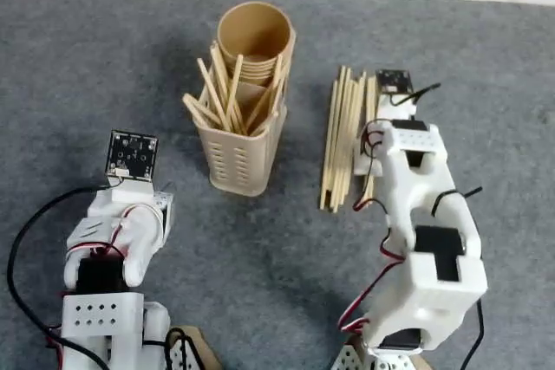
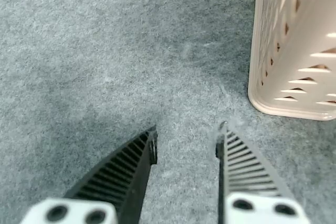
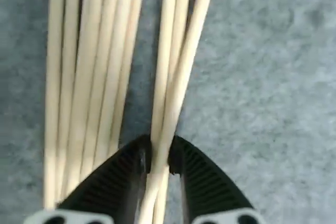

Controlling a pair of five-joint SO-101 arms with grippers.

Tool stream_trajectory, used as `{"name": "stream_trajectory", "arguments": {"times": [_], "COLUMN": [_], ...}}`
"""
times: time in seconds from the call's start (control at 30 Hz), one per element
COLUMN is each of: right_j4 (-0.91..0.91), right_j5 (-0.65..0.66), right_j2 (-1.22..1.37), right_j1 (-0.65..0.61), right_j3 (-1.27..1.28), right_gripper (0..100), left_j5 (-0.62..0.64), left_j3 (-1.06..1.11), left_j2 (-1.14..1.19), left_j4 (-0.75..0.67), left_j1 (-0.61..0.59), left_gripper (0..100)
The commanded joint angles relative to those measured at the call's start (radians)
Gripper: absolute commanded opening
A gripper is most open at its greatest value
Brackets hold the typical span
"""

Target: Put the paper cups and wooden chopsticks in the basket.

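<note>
A beige slotted basket [image 1: 238,158] stands mid-table with stacked paper cups [image 1: 254,36] and several wooden chopsticks [image 1: 221,97] in it. More wooden chopsticks [image 1: 342,140] lie in a loose bundle on the carpet to its right. Over that bundle my right gripper [image 3: 159,153] is shut on a few chopsticks [image 3: 178,72], which still lie among the others. My left gripper [image 2: 186,140] hangs open with nothing in it, low over bare carpet, with the basket's wall [image 2: 294,51] a short way off to one side.
Grey carpet [image 1: 104,58] covers the table. The left arm [image 1: 117,231] stands at the front left and the right arm [image 1: 425,223] at the front right. Open carpet lies to the left of the basket and at the far right.
</note>
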Motion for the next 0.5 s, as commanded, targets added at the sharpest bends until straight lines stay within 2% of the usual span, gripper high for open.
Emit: {"name": "stream_trajectory", "arguments": {"times": [0.0, 0.27, 0.47], "right_j4": [0.005, -0.054, -0.107], "right_j5": [-0.041, -0.048, -0.048], "right_j2": [-0.185, -0.547, -0.759], "right_j1": [-0.001, -0.004, -0.07], "right_j3": [0.004, 0.11, 0.105], "right_gripper": [0.5, 0.5, 0.5], "left_j5": [0.005, 0.005, 0.005], "left_j3": [-0.007, -0.007, -0.007], "left_j2": [-0.007, -0.007, -0.007], "left_j4": [-0.005, -0.005, -0.005], "left_j1": [0.015, 0.015, 0.015], "left_gripper": [21, 21, 21]}}
